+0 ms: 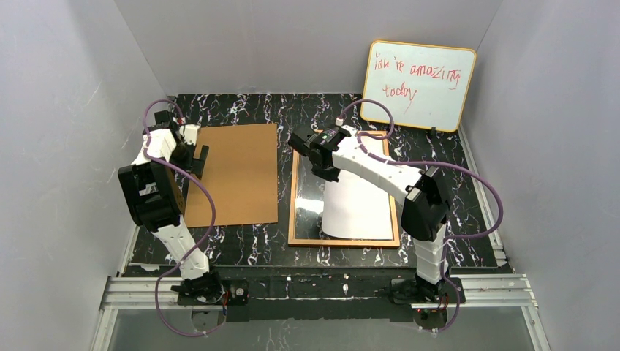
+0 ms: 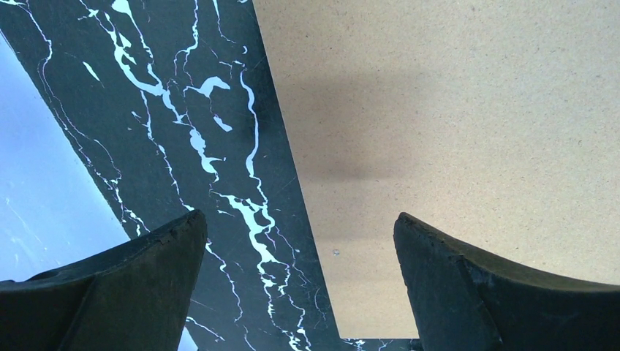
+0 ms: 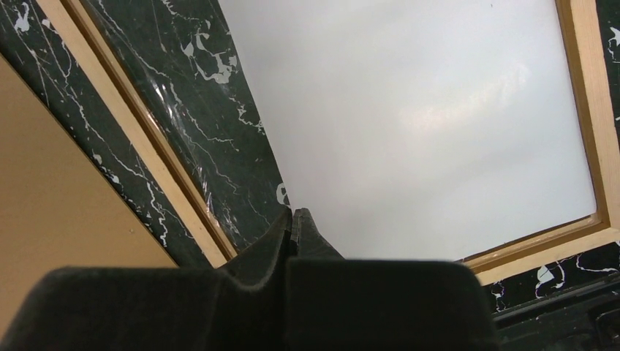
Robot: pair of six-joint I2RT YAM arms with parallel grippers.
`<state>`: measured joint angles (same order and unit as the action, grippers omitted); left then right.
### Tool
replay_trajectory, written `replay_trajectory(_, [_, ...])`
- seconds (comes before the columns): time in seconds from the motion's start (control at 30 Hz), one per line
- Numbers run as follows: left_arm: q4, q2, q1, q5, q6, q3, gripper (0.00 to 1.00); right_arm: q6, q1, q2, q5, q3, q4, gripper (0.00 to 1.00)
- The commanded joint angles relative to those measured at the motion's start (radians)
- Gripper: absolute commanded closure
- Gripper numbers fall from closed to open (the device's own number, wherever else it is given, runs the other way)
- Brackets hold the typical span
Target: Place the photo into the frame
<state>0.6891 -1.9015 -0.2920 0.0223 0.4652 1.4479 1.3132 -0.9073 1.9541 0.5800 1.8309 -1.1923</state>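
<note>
The frame [image 1: 343, 242], thin orange-brown wood, lies flat at centre right, with marble showing through its glass; its rail also shows in the right wrist view [image 3: 146, 124]. The photo [image 1: 362, 208] lies white back up inside the frame's right part, slightly askew, and takes up the middle and right of the right wrist view [image 3: 424, 110]. My right gripper [image 1: 324, 175] is shut, its tips pinched together at the photo's far left edge [image 3: 294, 213]. The frame's brown back board [image 1: 234, 172] lies flat to the left. My left gripper [image 1: 199, 162] is open and empty over the board's left edge [image 2: 300, 227].
A yellow-edged whiteboard [image 1: 418, 84] with red handwriting leans against the back wall at the right. Grey walls enclose the black marble table [image 1: 336, 110] on three sides. The board's edge runs between my left fingers [image 2: 453, 110].
</note>
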Motion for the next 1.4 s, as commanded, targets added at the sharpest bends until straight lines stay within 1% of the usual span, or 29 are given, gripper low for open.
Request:
replay_trajectory(0.0, [0.022, 0.058, 0.003, 0.007, 0.017, -0.013, 0.02, 0.02, 0.001, 0.018, 0.056, 0.024, -0.032, 0.99])
replay_trajectory(0.3, [0.021, 0.063, 0.004, 0.004, 0.027, -0.02, 0.02, -0.017, 0.002, 0.055, 0.044, 0.027, -0.017, 0.99])
replay_trajectory(0.43, [0.021, 0.063, 0.005, 0.006, 0.029, -0.022, 0.02, -0.087, 0.002, 0.051, 0.007, 0.008, 0.044, 0.99])
replay_trajectory(0.47, [0.021, 0.063, 0.004, 0.007, 0.029, -0.021, 0.02, -0.108, 0.001, 0.047, -0.008, 0.001, 0.068, 0.94])
replay_trajectory(0.53, [0.023, 0.063, 0.003, 0.006, 0.029, -0.021, 0.02, -0.142, 0.001, 0.035, -0.04, -0.027, 0.13, 0.66])
replay_trajectory(0.6, [0.023, 0.066, 0.003, 0.004, 0.03, -0.022, 0.02, -0.165, 0.002, 0.019, -0.066, -0.051, 0.185, 0.41])
replay_trajectory(0.63, [0.023, 0.066, 0.004, 0.001, 0.031, -0.024, 0.02, -0.174, 0.002, 0.013, -0.074, -0.058, 0.211, 0.31])
replay_trajectory(0.7, [0.022, 0.072, 0.004, -0.001, 0.037, -0.028, 0.02, -0.183, 0.003, 0.004, -0.089, -0.069, 0.247, 0.16])
replay_trajectory(0.8, [0.023, 0.076, 0.004, -0.008, 0.043, -0.031, 0.02, -0.203, 0.003, -0.008, -0.112, -0.081, 0.299, 0.03])
replay_trajectory(0.83, [0.022, 0.077, 0.004, -0.008, 0.044, -0.03, 0.02, -0.206, 0.005, -0.011, -0.12, -0.086, 0.312, 0.01])
replay_trajectory(1.1, [0.014, 0.076, 0.005, -0.009, 0.034, -0.026, 0.02, -0.249, 0.016, -0.041, -0.19, -0.131, 0.418, 0.01])
replay_trajectory(1.23, [0.008, 0.067, 0.002, -0.046, 0.028, -0.022, 0.02, -0.277, 0.015, -0.066, -0.225, -0.165, 0.5, 0.01])
replay_trajectory(1.37, [0.006, 0.037, -0.021, -0.069, 0.017, 0.015, 0.02, -0.308, 0.015, -0.066, -0.272, -0.153, 0.562, 0.01])
